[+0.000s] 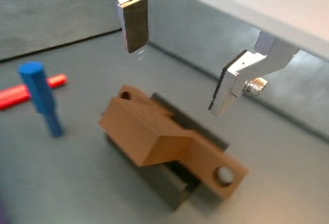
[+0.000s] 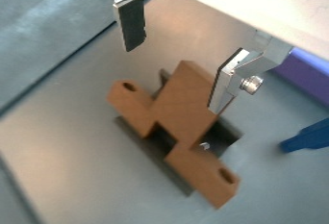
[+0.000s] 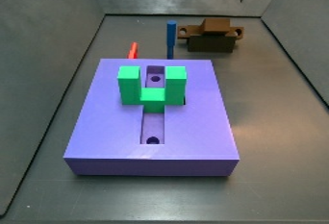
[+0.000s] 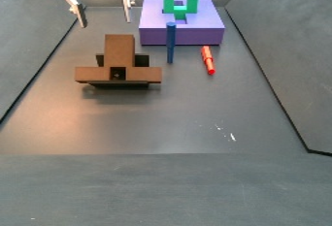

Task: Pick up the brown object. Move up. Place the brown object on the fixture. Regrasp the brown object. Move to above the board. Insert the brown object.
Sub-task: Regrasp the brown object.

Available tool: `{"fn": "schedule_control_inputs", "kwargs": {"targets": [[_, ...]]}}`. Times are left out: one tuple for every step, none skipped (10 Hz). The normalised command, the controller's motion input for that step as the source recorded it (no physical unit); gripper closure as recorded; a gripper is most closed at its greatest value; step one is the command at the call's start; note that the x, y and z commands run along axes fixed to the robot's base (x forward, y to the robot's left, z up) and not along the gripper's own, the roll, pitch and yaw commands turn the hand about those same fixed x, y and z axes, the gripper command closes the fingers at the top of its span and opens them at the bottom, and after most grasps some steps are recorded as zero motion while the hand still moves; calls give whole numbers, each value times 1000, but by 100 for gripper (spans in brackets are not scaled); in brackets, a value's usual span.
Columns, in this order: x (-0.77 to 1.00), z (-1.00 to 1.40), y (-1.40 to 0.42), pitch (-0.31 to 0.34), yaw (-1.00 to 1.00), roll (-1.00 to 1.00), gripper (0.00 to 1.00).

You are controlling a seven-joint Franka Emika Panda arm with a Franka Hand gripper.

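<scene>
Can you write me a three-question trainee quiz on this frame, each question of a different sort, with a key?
1. True or false: the gripper is shut on the brown object.
2. Multiple choice: what does the brown object rest on? A) the board B) the fixture C) the bare floor
3. Short answer: which two loose pegs lie between the fixture and the board?

Key
1. False. In both wrist views the fingers stand open and empty above the brown object.
2. B. It lies across the fixture.
3. The blue peg, standing upright, and the red peg, lying flat.
</scene>
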Motion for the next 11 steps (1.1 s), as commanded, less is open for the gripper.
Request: {"fn": "schedule_control_inputs", "kwargs": {"targets": [[197, 0, -31, -326, -234, 843, 0], [37, 0, -51, -329, -254, 831, 0], [-31, 0, -40, -134, -177, 931, 0], [-46, -23, -91, -20, 0, 880, 0], [-309, -100, -154, -66, 0, 834, 0], [-371, -131, -223, -23, 14, 877, 0], [-329, -151, -277, -20, 37, 871, 0], [-243, -151, -314, -57, 6, 757, 0], [0, -297, -29, -77, 0, 220, 0], [0, 0, 0, 0, 0, 14, 0], [0, -9, 0, 0, 9, 0, 0]]}}
